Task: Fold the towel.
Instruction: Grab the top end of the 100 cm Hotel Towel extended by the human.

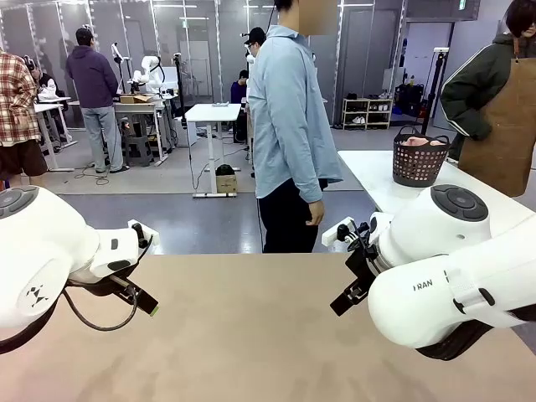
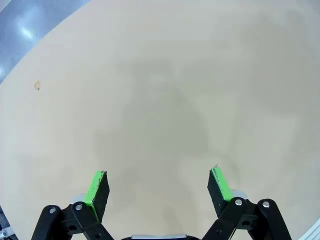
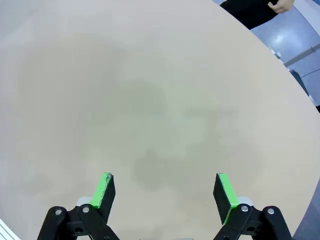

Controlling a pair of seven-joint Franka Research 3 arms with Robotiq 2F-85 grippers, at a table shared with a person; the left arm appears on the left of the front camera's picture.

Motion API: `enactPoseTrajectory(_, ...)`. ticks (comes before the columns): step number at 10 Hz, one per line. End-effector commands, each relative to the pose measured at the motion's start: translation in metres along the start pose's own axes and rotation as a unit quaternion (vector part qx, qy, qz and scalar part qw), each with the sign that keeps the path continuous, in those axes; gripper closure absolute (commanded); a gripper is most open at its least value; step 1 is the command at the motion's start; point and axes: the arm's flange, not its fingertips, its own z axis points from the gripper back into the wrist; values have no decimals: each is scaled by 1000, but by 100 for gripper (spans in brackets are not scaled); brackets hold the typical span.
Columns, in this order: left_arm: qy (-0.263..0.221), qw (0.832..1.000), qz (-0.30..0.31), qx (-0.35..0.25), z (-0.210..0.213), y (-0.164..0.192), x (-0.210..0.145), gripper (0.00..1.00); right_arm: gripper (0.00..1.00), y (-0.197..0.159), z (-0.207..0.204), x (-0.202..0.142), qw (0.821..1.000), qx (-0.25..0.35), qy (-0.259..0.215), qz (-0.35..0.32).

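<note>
Two pincers hang over our tan desk, and both are released. The left pincer holds its green pads wide apart above bare desktop, and the right pincer does the same, with nothing between its jaws. The towel, as far as we can make out, is the pink bundle heaped in the dark basket on the white table beyond the desk's far right corner, well apart from both arms. A person in a light blue shirt stands at the far edge, hands down. We judge the task not yet begun: the towel has to reach the desk and be spread flat, and every fold is left to do.
</note>
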Motion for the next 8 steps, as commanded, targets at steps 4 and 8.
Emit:
enactPoseTrajectory(4, 0, 1000, 0, 0, 0, 0, 0, 0, 0, 0, 0, 0, 1000, 0, 0, -1)
enactPoseTrajectory(8, 39, 999, 8, -8, 23, 5, 14, 0, 0, -11, 29, 21, 997, 70, 32, -30)
